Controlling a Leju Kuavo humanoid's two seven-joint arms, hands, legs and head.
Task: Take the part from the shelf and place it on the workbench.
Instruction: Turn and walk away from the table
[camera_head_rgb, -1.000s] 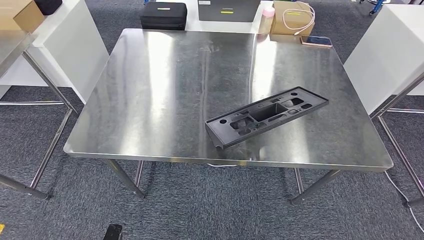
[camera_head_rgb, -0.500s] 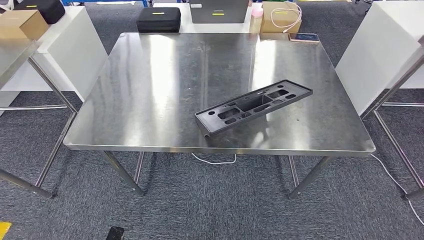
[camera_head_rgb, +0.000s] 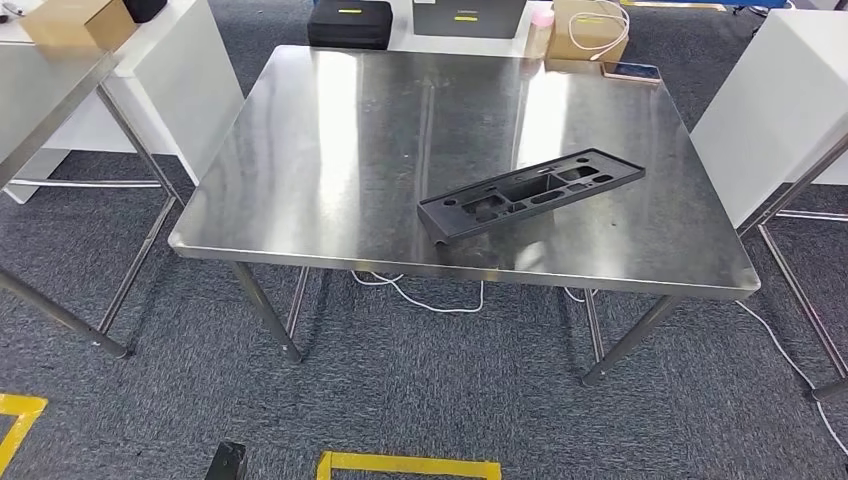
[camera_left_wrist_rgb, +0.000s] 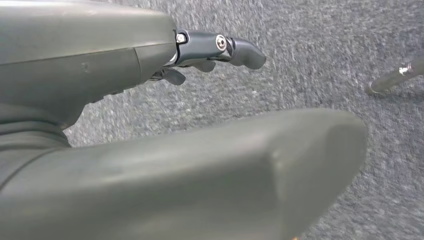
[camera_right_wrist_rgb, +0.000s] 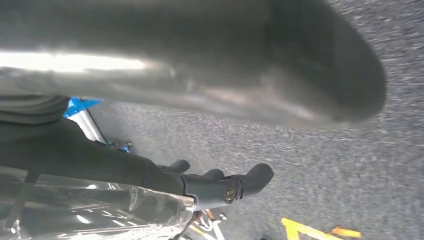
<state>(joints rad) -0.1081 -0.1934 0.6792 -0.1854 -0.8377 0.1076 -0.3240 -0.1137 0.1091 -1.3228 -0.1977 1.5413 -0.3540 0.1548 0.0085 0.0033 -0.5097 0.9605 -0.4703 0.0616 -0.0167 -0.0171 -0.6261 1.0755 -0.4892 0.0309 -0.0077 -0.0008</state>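
Note:
The black plastic part (camera_head_rgb: 530, 192), long and flat with several cut-outs, lies slanted on the steel workbench (camera_head_rgb: 330, 160), right of centre and close to the front edge. Nothing touches it. In the left wrist view my left hand (camera_left_wrist_rgb: 115, 65) hangs over grey carpet with thumb and fingers apart, holding nothing. In the right wrist view my right hand (camera_right_wrist_rgb: 150, 172) also hangs above the carpet, its fingers spread and empty.
White cabinets stand at the left (camera_head_rgb: 190, 80) and right (camera_head_rgb: 770, 110) of the workbench, and another steel table (camera_head_rgb: 40, 100) at far left. A black case (camera_head_rgb: 348, 22), a cardboard box (camera_head_rgb: 585, 25) and a phone (camera_head_rgb: 630, 70) lie behind. Yellow floor tape (camera_head_rgb: 405, 465) runs in front.
The whole picture has shifted: the camera has drawn back from the workbench, so more floor and the yellow tape show. The part lies as before on the bench.

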